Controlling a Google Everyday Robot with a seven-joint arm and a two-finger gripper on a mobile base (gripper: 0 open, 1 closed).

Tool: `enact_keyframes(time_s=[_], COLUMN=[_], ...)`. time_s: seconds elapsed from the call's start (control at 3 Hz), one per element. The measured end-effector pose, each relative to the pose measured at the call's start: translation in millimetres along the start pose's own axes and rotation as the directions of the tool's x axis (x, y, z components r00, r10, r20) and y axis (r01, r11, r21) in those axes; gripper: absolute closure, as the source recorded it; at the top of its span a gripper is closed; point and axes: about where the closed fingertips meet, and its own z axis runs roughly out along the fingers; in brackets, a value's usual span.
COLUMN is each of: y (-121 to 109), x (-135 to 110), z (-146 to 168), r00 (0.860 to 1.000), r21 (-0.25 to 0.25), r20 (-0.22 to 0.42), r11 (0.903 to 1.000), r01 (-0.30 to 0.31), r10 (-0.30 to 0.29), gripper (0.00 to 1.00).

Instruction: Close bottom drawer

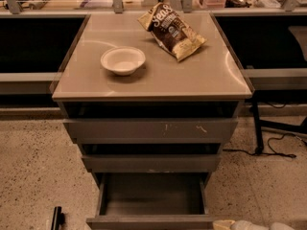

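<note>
The bottom drawer [152,221] of the grey-brown cabinet stands pulled far out, its shallow dark box [152,195] open to view and empty. Its plain front runs along the bottom edge of the view. Above it sit the mid-width plain front [151,163] and the widest front with pale scratch marks [151,130], both slightly out. My gripper [225,224] shows as a pale tip at the bottom right, right next to the right end of the bottom drawer's front; most of it is cut off by the frame edge.
On the cabinet top [201,80] are a white bowl [123,60] and a chip bag [171,30]. A dark object [56,218] lies on the speckled floor at the lower left. A black stand and cables [261,143] are at the right.
</note>
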Motion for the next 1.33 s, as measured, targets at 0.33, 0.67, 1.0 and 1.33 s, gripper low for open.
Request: enact_keyframes(time_s=[0.33,0.67,1.0,1.33], y=[3.1,-2.8,-9.8,-17.0], x=[18.7,27.0,12.2,-12.7], z=[-0.6,16.1,40.1,54.4], r00=[1.0,0.999,0.999,0.999], r21=[0.005,-0.019,-0.066,-0.09], r20=[-0.012,-0.03,-0.034,-0.017], r11=[0.9997,0.9992,0.9978,0.9953], r01=[-0.024,-0.036,-0.006,0.035], r10=[0.024,0.035,0.003,-0.037], gripper=[1.0,1.0,1.0,1.0])
